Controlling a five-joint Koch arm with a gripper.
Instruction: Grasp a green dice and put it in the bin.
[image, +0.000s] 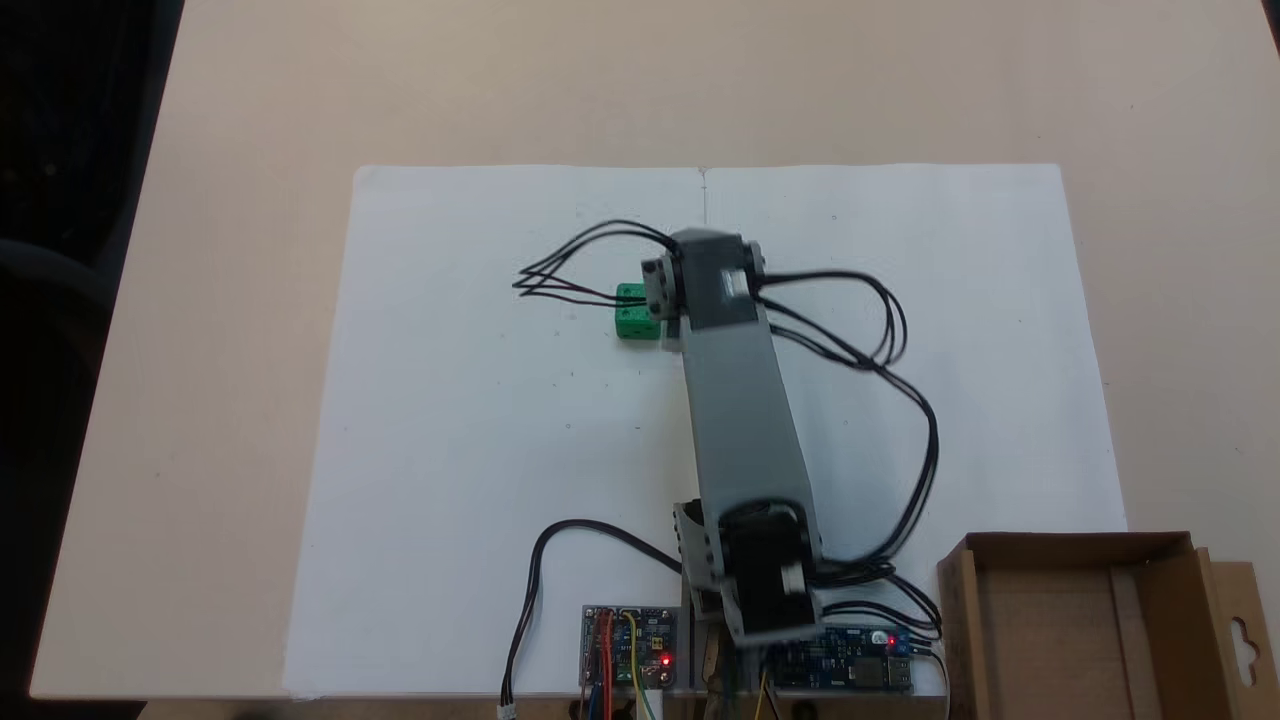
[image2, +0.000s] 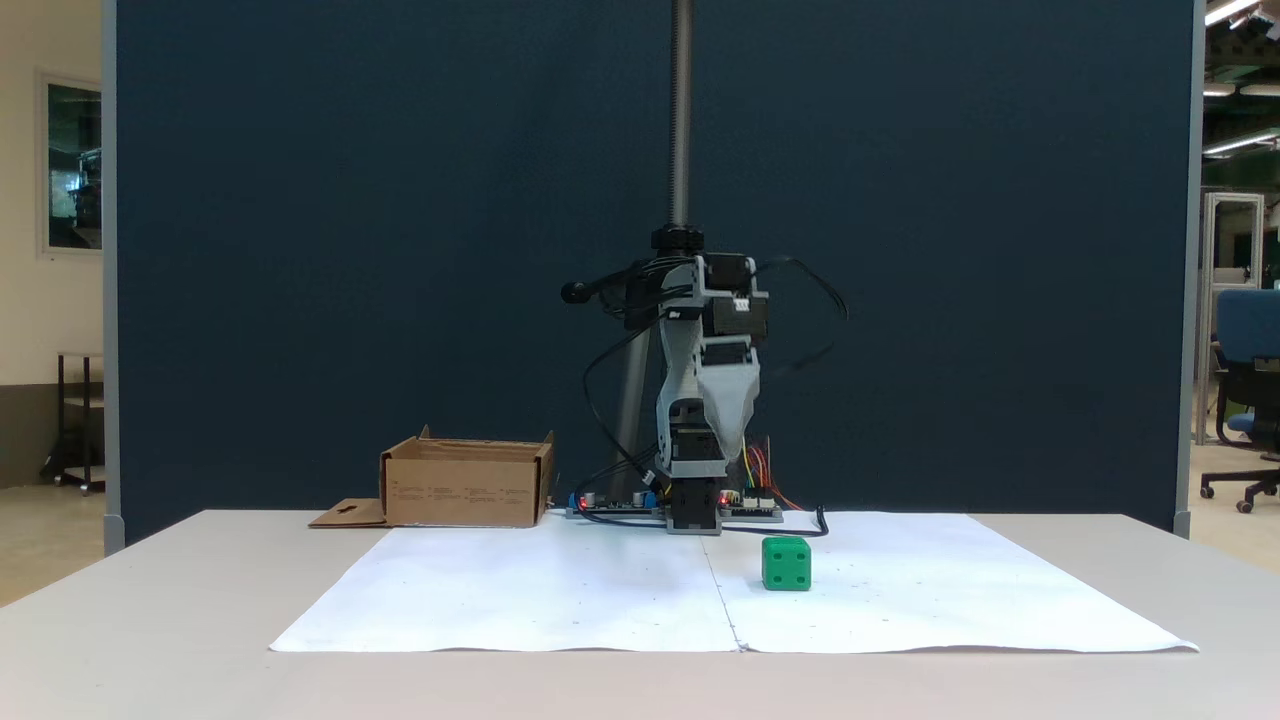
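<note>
The green dice (image: 633, 318) rests on the white paper (image: 480, 420), its right edge tucked under the raised arm's wrist in a fixed view from above. From the front, the green dice (image2: 786, 563) sits alone on the paper. My gripper (image2: 733, 445) hangs pointing down, well above the table, behind the dice and a little to its left. It reads as a single grey wedge, so its jaws cannot be told apart. The bin (image: 1090, 600), a shallow brown cardboard box, stands at the lower right beside the arm's base; from the front the bin (image2: 467, 483) is at the left.
Circuit boards (image: 630, 650) and black cables (image: 900, 400) lie around the arm's base (image2: 695, 510). The bin's flap (image2: 345, 515) lies flat on the table. The beige table (image: 230, 400) extends beyond the paper, and a dark blue partition (image2: 400, 250) stands behind.
</note>
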